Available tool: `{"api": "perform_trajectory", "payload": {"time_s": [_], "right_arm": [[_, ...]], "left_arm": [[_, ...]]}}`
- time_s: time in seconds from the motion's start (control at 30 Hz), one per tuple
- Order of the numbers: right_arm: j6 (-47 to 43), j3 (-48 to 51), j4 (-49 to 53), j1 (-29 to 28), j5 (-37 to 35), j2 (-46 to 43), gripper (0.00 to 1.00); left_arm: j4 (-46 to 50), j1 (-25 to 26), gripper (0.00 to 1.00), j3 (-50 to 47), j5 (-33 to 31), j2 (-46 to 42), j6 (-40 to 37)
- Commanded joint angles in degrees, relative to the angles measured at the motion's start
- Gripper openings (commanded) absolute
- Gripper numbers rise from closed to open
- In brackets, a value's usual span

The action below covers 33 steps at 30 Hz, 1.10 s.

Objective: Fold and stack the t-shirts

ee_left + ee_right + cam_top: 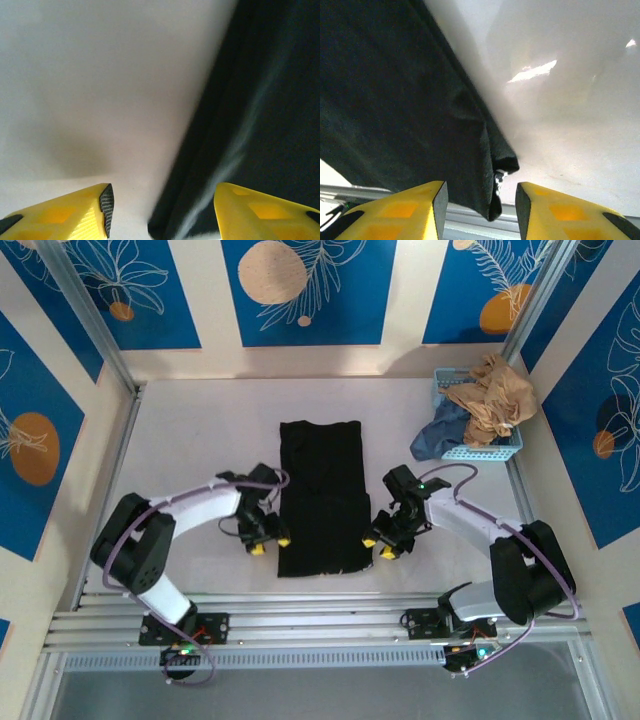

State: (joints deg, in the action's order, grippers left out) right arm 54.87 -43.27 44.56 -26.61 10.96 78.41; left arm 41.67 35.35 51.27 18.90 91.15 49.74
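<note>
Two arms reach in from 6 o'clock in the top view, one on each side of a single black t-shirt (320, 495) on the white table (200, 430).

At about 8 o'clock from the table's centre, the left gripper (270, 544) sits low, just beside the shirt's left edge near its near-left corner. In the left wrist view its yellow fingers (75, 215) stand well apart with nothing between the pads. The left gripper (162, 200) looks onto bare table at 10 o'clock and the shirt's dark, blurred edge running from 6 to 1 o'clock.

The t-shirt lies flat at the centre as a long narrow strip, its short ends at 12 and 6 o'clock. Only plain black cloth faces up.

At about 4 o'clock from the centre, the right gripper (378, 547) is at the shirt's right edge, close to the near-right corner. In the right wrist view the yellow fingers (555, 210) are parted. A fold of the shirt's corner hangs in the gap of the right gripper (480, 197), and light shows beside it — not pinched, as far as can be seen. A metal rail (465, 226) shows below.

Far out at 2 o'clock a blue basket (505, 448) holds a crumpled tan garment (490, 400) and a blue garment (440, 435) spilling over its left rim.
</note>
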Motion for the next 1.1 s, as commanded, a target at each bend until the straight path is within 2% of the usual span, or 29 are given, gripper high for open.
{"api": "perform_trajectory", "payload": {"time_s": [0.0,0.17,0.37,0.57,0.73,0.77,0.9,1.07], "right_arm": [[1.3,1.4,1.0,-2.3,3.0,-0.9,0.44],[3.6,2.9,0.9,-5.3,3.0,-0.6,0.44],[4.7,4.2,-1.6,-6.4,2.7,1.0,0.42],[5.4,3.8,-6.0,-6.4,2.4,5.8,0.30],[5.5,3.0,-7.3,-6.8,2.9,8.5,0.05],[5.1,2.6,-6.1,-7.2,2.6,7.8,0.01],[3.7,1.6,0.4,-8.3,2.0,2.6,0.00],[3.7,-0.2,6.8,-8.2,6.4,-3.6,0.00]], "left_arm": [[-4.6,2.2,0.56,-3.1,6.5,-4.4,6.4],[-2.9,3.3,0.58,-4.9,7.7,-4.4,6.7],[-8.8,5.0,0.56,-5.4,9.0,-1.1,9.3],[-12.0,7.6,0.37,-3.1,8.4,3.8,10.9],[-11.2,7.6,0.04,-3.1,5.0,2.5,11.2],[-10.3,7.6,0.00,-3.3,4.3,1.4,10.8],[-5.8,7.8,0.00,-4.2,3.8,-4.4,8.5],[-3.3,7.7,0.00,-5.0,5.6,-13.4,9.6]]}}
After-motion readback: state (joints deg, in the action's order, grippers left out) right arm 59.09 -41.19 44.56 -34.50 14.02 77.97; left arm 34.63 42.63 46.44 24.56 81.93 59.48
